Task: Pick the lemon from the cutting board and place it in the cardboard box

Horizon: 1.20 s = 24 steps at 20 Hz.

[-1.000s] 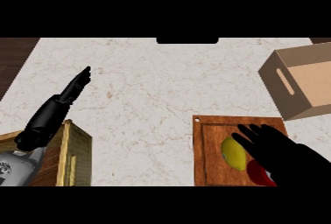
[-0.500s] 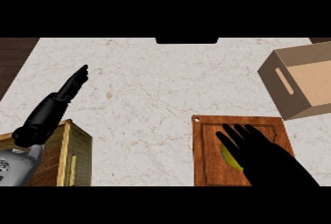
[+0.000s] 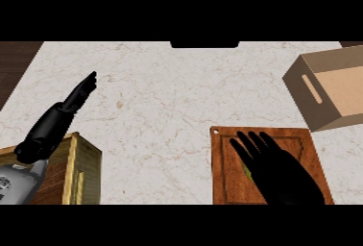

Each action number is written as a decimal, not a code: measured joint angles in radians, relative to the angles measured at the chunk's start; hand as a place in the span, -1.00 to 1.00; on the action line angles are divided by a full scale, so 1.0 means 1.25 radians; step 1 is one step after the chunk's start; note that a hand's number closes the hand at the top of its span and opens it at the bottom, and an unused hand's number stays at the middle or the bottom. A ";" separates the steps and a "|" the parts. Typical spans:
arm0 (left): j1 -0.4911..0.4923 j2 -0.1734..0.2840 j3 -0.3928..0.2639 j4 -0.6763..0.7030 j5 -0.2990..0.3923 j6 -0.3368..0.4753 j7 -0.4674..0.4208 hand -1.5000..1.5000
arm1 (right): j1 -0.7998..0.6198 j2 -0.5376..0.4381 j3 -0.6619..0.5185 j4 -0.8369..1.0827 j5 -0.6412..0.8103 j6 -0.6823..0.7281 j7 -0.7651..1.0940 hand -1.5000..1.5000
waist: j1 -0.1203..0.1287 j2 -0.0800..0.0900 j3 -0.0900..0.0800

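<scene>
Right black hand: fingers spread flat over the brown wooden cutting board, almost hiding the yellow lemon. Curl around it before lifting toward the open cardboard box. Left hand: open, resting.

The pale marbled tabletop carried a wooden cutting board near its front edge, a cardboard box at the far right, and a wooden crate front left.

Lemon mostly hidden on cutting board; cardboard box open.
</scene>
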 measured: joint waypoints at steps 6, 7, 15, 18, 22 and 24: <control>-0.001 -0.001 0.015 0.001 0.009 -0.015 0.008 0.00 | 0.004 0.023 0.001 0.070 0.056 -0.026 -0.045 -1.00 | 0.000 0.000 -0.001; 0.005 -0.002 0.019 0.000 0.008 -0.017 0.001 0.00 | 0.012 0.018 -0.010 0.069 0.052 -0.026 -0.059 -1.00 | -0.001 0.000 0.000; 0.001 -0.005 0.018 0.014 -0.004 -0.020 -0.010 0.00 | 0.038 0.031 -0.021 0.138 0.088 -0.059 -0.134 -1.00 | -0.002 -0.001 0.002; 0.000 -0.005 0.021 0.013 -0.001 -0.021 -0.003 0.00 | 0.040 0.041 -0.014 0.168 0.120 -0.069 -0.136 -1.00 | -0.001 -0.001 0.002; 0.002 -0.007 0.022 0.020 -0.002 -0.025 -0.015 0.00 | 0.039 0.042 -0.034 0.204 0.144 -0.084 -0.157 -1.00 | -0.001 -0.001 0.003; -0.005 -0.007 0.017 0.015 -0.005 -0.022 -0.001 0.00 | 0.046 0.053 -0.029 0.221 0.158 -0.098 -0.165 -1.00 | -0.001 -0.001 0.002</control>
